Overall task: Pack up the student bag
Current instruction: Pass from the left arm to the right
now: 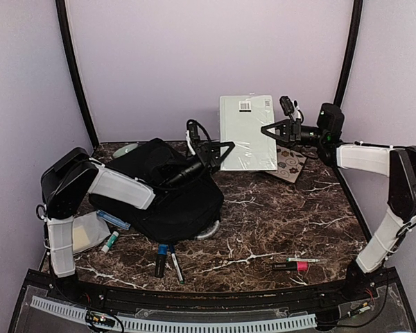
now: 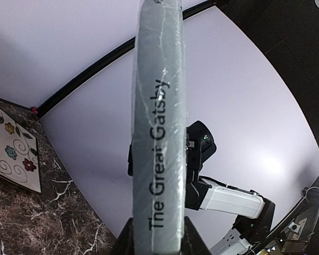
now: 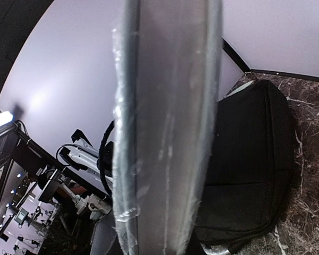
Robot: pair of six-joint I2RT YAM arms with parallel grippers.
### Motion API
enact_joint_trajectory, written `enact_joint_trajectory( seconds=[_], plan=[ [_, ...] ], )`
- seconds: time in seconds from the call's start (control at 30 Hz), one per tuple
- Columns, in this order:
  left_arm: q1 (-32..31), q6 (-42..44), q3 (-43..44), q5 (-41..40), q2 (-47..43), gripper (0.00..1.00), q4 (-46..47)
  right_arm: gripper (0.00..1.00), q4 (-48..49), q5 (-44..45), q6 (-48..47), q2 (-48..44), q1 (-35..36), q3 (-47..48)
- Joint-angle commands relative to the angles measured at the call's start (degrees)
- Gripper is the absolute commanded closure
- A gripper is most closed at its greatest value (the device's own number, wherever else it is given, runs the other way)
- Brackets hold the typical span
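The student bag (image 1: 163, 191) is a black backpack lying left of centre on the marble table, also seen in the right wrist view (image 3: 250, 170). A pale green shrink-wrapped book (image 1: 246, 132) stands upright behind it, lifted off the table. In the left wrist view its spine (image 2: 159, 133) reads "The Great Gatsby". My left gripper (image 1: 224, 149) is opening at the book's lower left edge, the spine sitting between its jaws (image 2: 158, 226). My right gripper (image 1: 270, 130) grips the book's right edge, which fills the right wrist view (image 3: 170, 133) between the jaws (image 3: 165, 244).
A floral notebook (image 1: 290, 163) lies under the book at the back right. Pens (image 1: 168, 261) lie in front of the bag and a pink marker (image 1: 295, 265) at the front right. A white pad (image 1: 87, 232), a blue item (image 1: 113, 220) and a green-capped tube (image 1: 109, 241) lie left.
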Motion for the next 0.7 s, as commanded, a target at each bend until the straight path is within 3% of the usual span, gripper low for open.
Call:
enact_joint_trajectory(
  seconds=[0.0, 0.1, 0.27, 0.37, 0.47, 0.67],
  plan=[
    [-0.41, 2.27, 1.06, 1.39, -2.45, 0.70, 4.64, 0.96, 1.39, -0.09, -3.26, -0.96, 0.29, -0.85],
    [-0.10, 3.10, -2.62, 1.06, -3.49, 0.52, 3.04, 1.00, -2.69, 1.15, -6.72, -3.01, -0.94, -2.18],
    [0.94, 6.25, -11.41, 3.77, -9.17, 0.50, -8.42, 1.00, -16.22, 2.49, -17.36, -7.79, -7.39, -2.92],
    [0.67, 15.27, -10.57, 4.91, -14.24, 0.50, -28.90, 1.00, -28.23, 4.54, -29.12, -10.56, -11.37, -3.34],
    [-1.34, 29.18, -4.10, -0.63, -17.95, 0.50, -55.25, 1.00, -36.90, 7.95, -39.68, -13.64, -13.66, -5.00],
    [-7.31, 44.31, 19.34, -18.06, -11.51, 0.47, -95.87, 1.00, -37.89, 12.02, -44.49, -17.38, -14.99, -8.36]
  ],
)
